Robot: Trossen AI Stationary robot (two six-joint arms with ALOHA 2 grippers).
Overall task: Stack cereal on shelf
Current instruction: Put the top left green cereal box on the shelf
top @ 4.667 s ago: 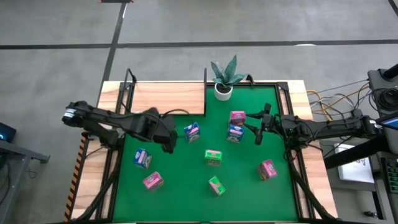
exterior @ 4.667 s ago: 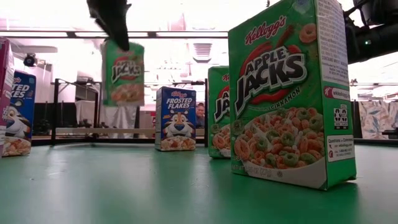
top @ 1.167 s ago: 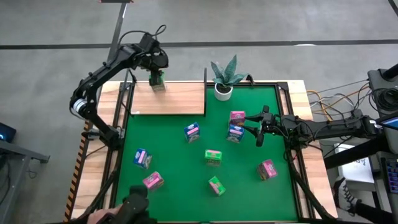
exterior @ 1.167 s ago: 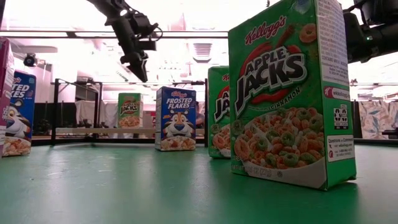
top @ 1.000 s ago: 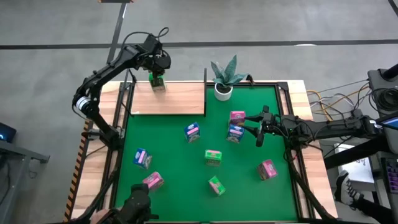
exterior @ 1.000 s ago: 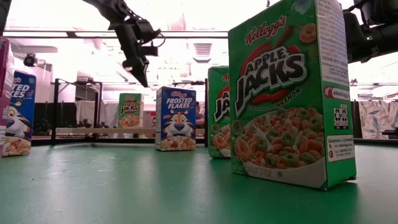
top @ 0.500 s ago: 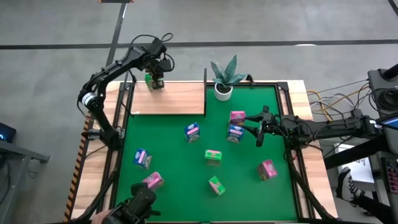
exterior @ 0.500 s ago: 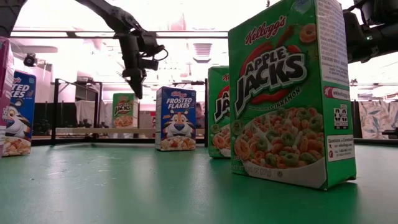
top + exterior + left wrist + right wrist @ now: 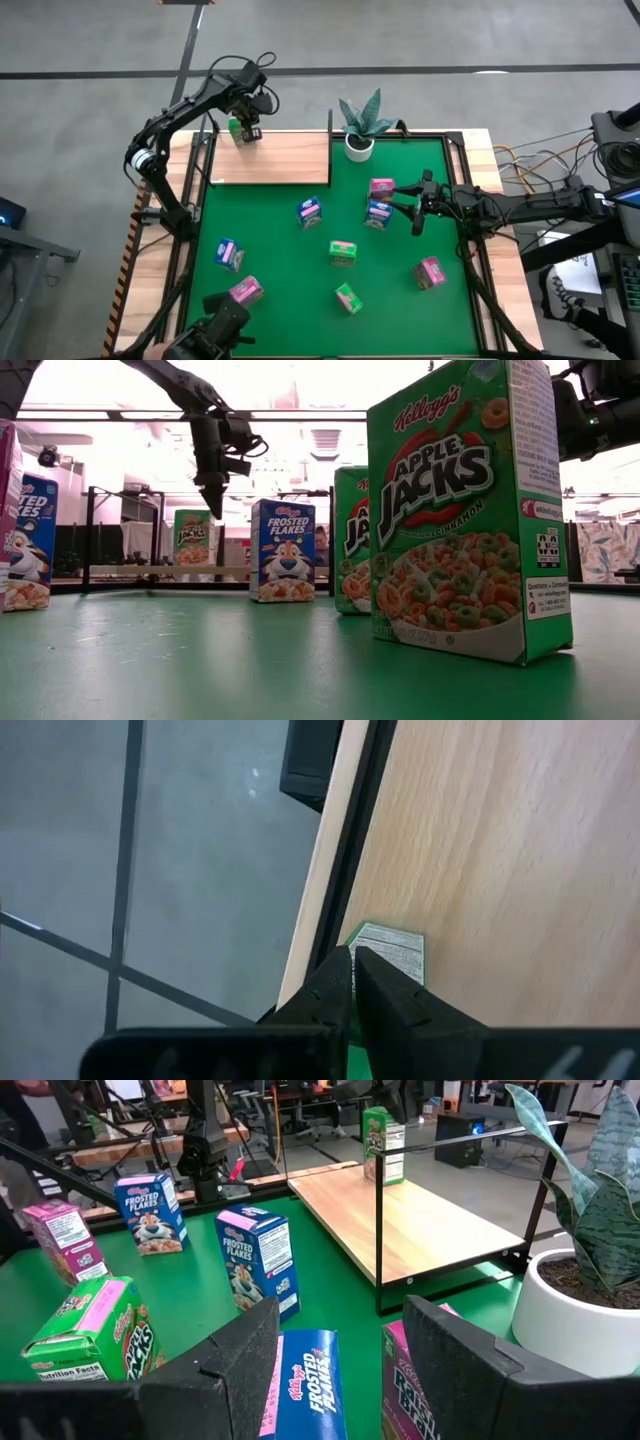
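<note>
Cereal on shelf: one green box [image 9: 237,129] stands upright at the far left corner of the shelf [image 9: 285,158], right by a black post.
Left gripper: my left gripper [image 9: 250,122] hangs just above and beside that green box, fingers pinched together with nothing between them. In the left wrist view the box top [image 9: 390,949] peeks out just past my fingertips [image 9: 352,972], and I'm pushing against it, not holding it.
Right gripper: my right gripper [image 9: 411,204] sits low over the counter [image 9: 280,290] with its fingers spread, right next to a blue box [image 9: 378,213] and a pink box [image 9: 381,187] standing side by side. Through the right wrist view both of those sit just ahead of my open fingers.
What the next move turns on: the rest of the boxes are all out on the green counter, toward me from the shelf. The blue box [image 9: 308,210] near the shelf's front edge looks like the closest one for my left arm; the blue-and-pink pair is basically already in my right arm's lap.
Still to go: eight boxes on the counter, so I'd guess this is early days.
</note>
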